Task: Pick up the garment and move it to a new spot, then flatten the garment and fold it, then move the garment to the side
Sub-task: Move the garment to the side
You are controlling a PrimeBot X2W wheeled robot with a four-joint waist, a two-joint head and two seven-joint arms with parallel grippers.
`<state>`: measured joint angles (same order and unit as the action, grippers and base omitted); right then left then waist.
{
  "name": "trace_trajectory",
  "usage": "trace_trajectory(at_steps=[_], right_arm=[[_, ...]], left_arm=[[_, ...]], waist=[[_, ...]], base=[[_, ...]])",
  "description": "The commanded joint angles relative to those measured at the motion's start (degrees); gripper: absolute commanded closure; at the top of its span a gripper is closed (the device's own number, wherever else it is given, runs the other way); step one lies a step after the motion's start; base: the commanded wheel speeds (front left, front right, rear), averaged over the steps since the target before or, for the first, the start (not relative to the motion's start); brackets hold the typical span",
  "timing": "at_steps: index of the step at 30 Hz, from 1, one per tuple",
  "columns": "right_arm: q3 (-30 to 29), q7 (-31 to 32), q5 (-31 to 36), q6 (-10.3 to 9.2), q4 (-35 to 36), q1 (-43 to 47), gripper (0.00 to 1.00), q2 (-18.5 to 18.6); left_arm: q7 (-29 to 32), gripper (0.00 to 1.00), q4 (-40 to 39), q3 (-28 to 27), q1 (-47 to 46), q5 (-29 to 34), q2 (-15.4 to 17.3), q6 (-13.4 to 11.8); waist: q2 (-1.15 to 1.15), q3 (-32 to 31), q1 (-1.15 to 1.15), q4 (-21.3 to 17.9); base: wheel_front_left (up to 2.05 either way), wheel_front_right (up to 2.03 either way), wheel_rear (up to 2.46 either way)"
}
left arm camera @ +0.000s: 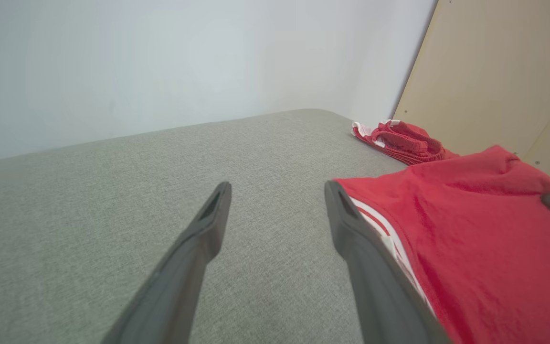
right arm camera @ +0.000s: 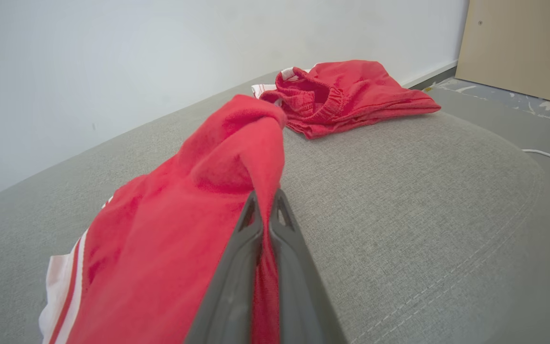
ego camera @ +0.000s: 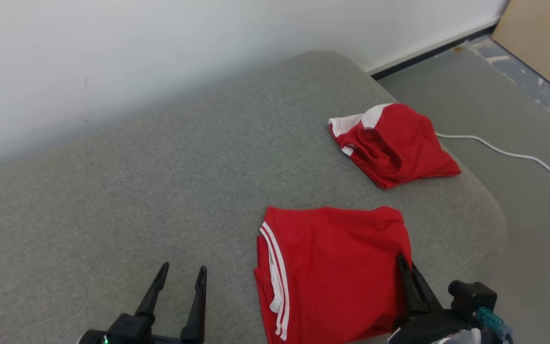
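We saw the right claw (ego camera: pixel 401 259) pinched shut on the red garment's (ego camera: pixel 332 267) right edge near the grey cushion's (ego camera: pixel 160 167) right end, with the left claw (ego camera: pixel 184 266) gaping wide just left of it.

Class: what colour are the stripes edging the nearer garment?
White stripes on the nearer red garment; clearest in the head view.

Left claw (ego camera: pixel 184 267) stands spread wide at lower left, while right claw (ego camera: pixel 403 261) is pinched tight on the garment (ego camera: pixel 337 267).
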<state>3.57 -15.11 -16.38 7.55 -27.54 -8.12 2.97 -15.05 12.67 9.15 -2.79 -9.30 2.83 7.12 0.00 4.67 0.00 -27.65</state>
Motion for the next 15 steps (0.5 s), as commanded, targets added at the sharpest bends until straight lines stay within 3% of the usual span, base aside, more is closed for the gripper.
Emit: trace_trajectory(at_steps=[1, 9, 15], right_arm=[[-0.14, -0.01, 0.07, -0.16, 0.45, -0.85, 1.0, -0.13], [-0.58, -0.01, 2.9, -0.16, -0.53, -5.96, 1.0, -0.12], [-2.03, -0.01, 7.31, -0.16, -2.5, -14.36, 1.0, 2.44]], left_arm=[[-0.16, 0.0, -0.15, -0.03, -0.63, 0.2, 0.14, 0.26], [-0.16, 0.0, -1.23, -1.14, 1.29, 0.41, 0.11, 0.29], [-0.16, 0.0, -1.47, -1.66, 0.41, 1.97, 0.11, 0.34]], waist=[[0.0, 1.34, 0.0, -1.2], [0.0, 1.92, 0.0, -0.89], [0.0, 4.3, 0.0, 2.71]], base=[[0.0, 0.0, 0.0], [0.0, 0.0, 0.0], [0.0, 0.0, 0.0]])
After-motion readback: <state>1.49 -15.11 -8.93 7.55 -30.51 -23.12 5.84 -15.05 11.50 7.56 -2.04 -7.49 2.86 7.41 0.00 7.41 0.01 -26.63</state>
